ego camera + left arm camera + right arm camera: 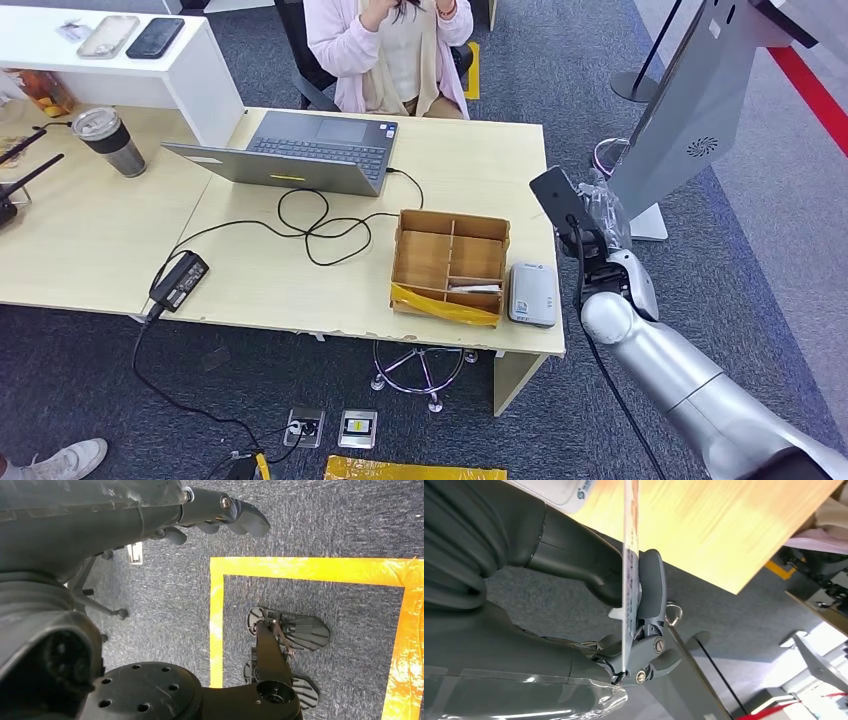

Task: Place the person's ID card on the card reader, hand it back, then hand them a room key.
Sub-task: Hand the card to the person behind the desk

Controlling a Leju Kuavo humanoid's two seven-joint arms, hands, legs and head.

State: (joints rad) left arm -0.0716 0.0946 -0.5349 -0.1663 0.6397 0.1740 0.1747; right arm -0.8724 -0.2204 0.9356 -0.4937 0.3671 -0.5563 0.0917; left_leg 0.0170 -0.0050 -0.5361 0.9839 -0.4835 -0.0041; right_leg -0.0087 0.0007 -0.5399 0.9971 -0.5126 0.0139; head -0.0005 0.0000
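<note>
**You were working at an office reception desk.**

Beyond your right hand (pixel 598 222), a pale wooden desk (pixel 470 160) carried an open laptop (pixel 300 152), its trailing cable and power brick (pixel 179 280), a divided cardboard box (pixel 449 264) and, nearest that hand, a small white card reader (pixel 533 293). A person (pixel 390 50) sat across the desk on an office chair; grey carpet with yellow floor tape (pixel 216 615) lay beneath your left hand (pixel 220 515).
</note>
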